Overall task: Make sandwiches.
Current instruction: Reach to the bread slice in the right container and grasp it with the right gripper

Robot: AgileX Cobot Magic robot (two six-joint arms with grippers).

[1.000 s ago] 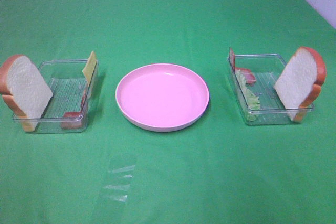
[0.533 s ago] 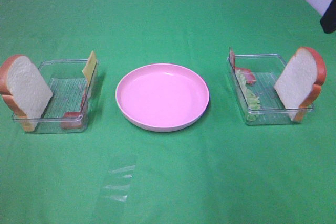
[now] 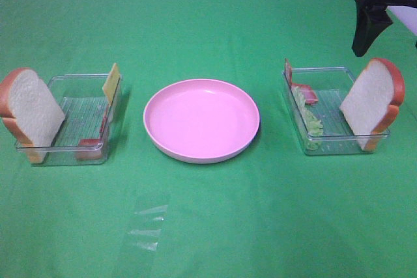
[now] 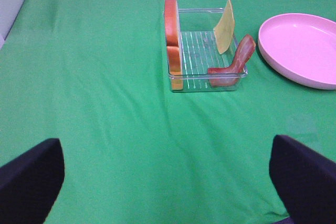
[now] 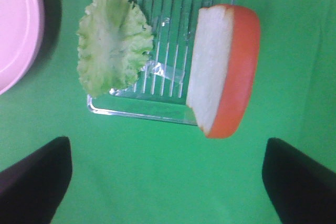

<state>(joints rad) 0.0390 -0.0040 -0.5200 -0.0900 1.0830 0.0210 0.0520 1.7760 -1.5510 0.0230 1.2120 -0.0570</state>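
Note:
The sandwich parts lie apart in two clear trays. In the left tray a bread slice leans on the outer wall, with a yellow cheese slice and a bacon strip on the plate side. The right tray holds a second bread slice, green lettuce and bacon. My right gripper hovers open above that tray's bread and lettuce; one black finger shows at the far right. My left gripper stands open, well short of the left tray.
A round pink plate with nothing on it sits between the trays on the green cloth. A small piece of clear film lies on the cloth in front of the plate. White wall shows past the cloth's far corners.
My right arm has come into the high view from the upper right and now reaches in behind the right tray. The trays, the food and the plate have not moved.

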